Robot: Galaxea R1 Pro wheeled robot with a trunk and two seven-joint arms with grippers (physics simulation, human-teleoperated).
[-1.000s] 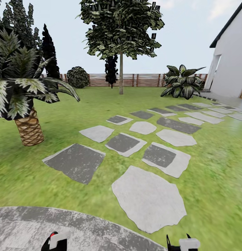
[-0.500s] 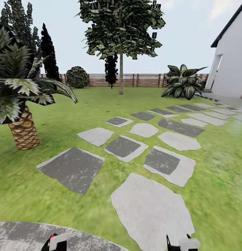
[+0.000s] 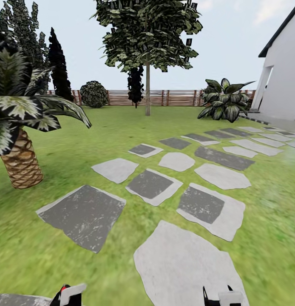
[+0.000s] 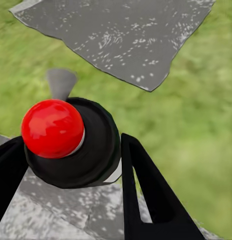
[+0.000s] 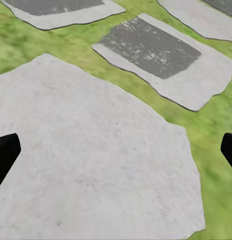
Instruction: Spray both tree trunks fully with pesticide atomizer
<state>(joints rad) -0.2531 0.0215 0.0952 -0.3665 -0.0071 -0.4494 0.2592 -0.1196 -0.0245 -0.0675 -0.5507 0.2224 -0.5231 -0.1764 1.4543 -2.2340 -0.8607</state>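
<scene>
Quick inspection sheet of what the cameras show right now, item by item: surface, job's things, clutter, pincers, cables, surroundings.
Surface: grass lawn with grey stepping stones.
Job's things: atomizer, black top with red knob, between the left pincer's fingers; tall tree far ahead by the fence.
Clutter: nothing seen.
Pincers: left pincer shut on the atomizer; right pincer open, empty, over a pale stone.
Cables: nothing seen.
Surroundings: palm at left, slat fence, shrubs, white building at right.
</scene>
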